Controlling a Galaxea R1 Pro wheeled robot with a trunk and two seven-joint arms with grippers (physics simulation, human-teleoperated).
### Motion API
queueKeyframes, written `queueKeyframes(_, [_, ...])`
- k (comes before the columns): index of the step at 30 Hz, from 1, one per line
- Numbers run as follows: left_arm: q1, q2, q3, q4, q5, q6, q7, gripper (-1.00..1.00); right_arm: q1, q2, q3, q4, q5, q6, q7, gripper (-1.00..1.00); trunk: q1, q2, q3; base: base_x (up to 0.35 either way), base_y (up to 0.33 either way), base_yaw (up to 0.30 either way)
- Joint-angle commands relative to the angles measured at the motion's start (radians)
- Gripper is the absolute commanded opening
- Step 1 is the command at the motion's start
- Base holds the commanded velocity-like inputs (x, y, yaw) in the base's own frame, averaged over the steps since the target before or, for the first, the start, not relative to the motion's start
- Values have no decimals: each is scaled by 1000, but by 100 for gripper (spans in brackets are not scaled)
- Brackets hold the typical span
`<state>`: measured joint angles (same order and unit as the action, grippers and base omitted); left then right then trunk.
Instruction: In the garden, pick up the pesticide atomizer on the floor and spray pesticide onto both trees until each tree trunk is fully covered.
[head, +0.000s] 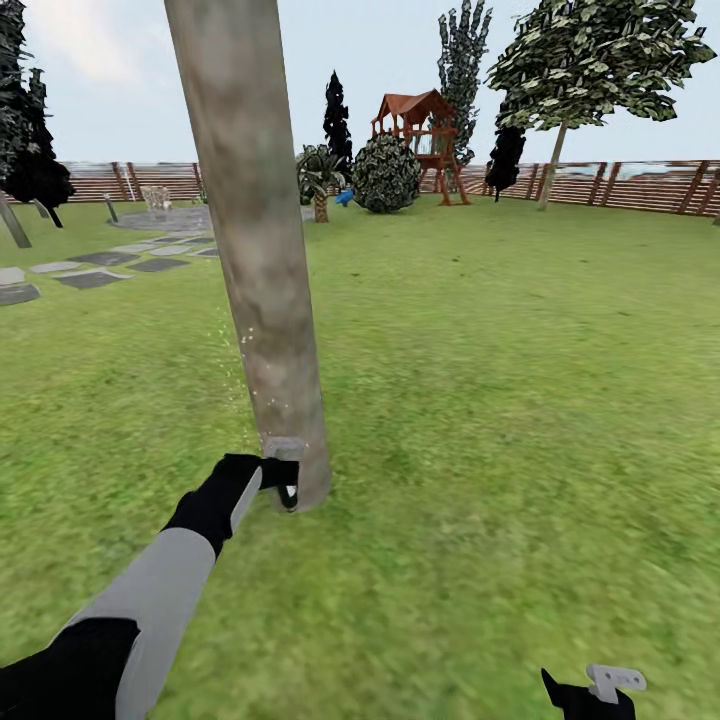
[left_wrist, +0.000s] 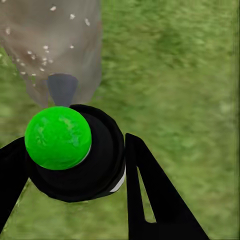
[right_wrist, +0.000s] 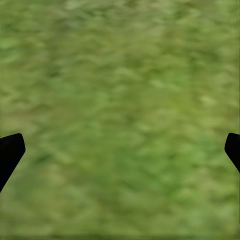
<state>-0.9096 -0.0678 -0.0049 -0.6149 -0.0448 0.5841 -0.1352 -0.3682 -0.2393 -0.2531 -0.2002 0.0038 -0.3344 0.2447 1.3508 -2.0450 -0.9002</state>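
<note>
Head view: left gripper (head: 283, 478) at lower centre-left, jaws closed on atomizer (head: 288, 492), right at base of trunk (head: 255, 230). Pale specks on bark w/ green flecks beside it. Right gripper (right_wrist: 120, 150) over grass (right_wrist: 120, 75), jaws wide apart, holding nothing.

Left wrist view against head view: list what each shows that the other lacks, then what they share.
Left wrist view alone: the atomizer's bright green round cap and grey nozzle, aimed at the trunk base.

Head view alone: stone slabs, wooden fence, playhouse, the right gripper low over grass, fingers apart.

Both: the left gripper shut on the atomizer beside the tree trunk, white specks on the bark, and the lawn.
</note>
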Motion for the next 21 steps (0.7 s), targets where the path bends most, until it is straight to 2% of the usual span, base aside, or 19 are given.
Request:
queueKeyframes(1, [-37,20,0,0,-1,66,9,-100,0,-1,0,1,1,0,0,100,0,0,0,0,0,0])
queueKeyframes(3, [-67,81,4,0,0,95,12,-100,0,-1,0,0,0,0,-1,100,0,0,0,0,0,0])
queueKeyframes(5, [-83,120,6,0,1,100,12,-100,0,-2,0,-1,0,0,-1,100,0,0,0,0,0,0])
queueKeyframes(7, [-85,144,6,1,1,101,8,-100,0,-1,0,-1,-1,0,-1,100,0,0,0,0,0,0])
queueKeyframes(11, [-78,139,0,12,3,98,5,-100,0,-2,0,-1,-1,0,-1,100,0,0,0,0,0,-151])
queueKeyframes(16, [-78,111,6,15,6,98,2,-100,0,0,0,0,-1,0,-1,100,0,0,2,0,0,-258])
queueKeyframes(21, [-91,120,6,8,8,102,0,-100,0,0,0,0,-1,0,-1,100,0,0,2,0,0,-20])
